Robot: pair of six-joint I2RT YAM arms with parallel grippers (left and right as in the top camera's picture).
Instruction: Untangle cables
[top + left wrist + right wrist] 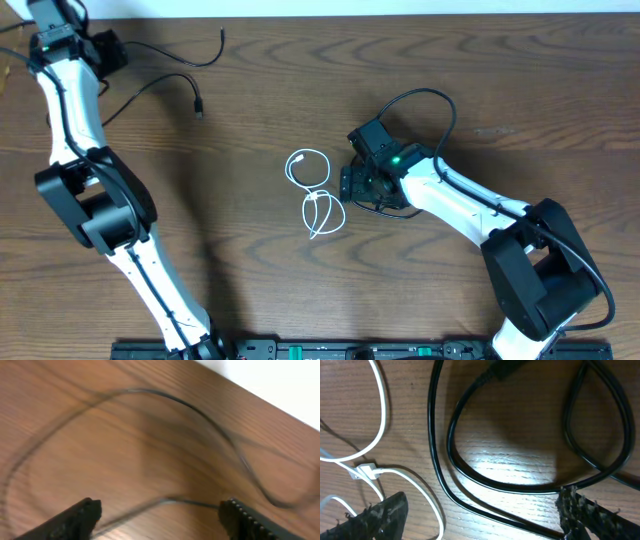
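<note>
A white cable (pixel 313 190) lies in two loose loops at the table's middle. My right gripper (pixel 350 186) is open just right of it, low over a looped black cable (pixel 388 207). In the right wrist view the open fingers (pixel 482 512) straddle the black cable (pixel 451 455), which holds nothing; the white cable (pixel 382 420) and its plug lie by the left finger. A thin black cable (pixel 165 82) trails across the far left, its plug end well left of the middle. My left gripper (pixel 112 52) is open over it. In the left wrist view the cable (pixel 170 501) runs blurred between the open fingers (pixel 161 516).
The right arm's own thicker black cable (pixel 425 100) arches above its wrist. The table's far edge (pixel 260 390) lies close beyond the left gripper. The arm bases stand at the front edge (pixel 330 350).
</note>
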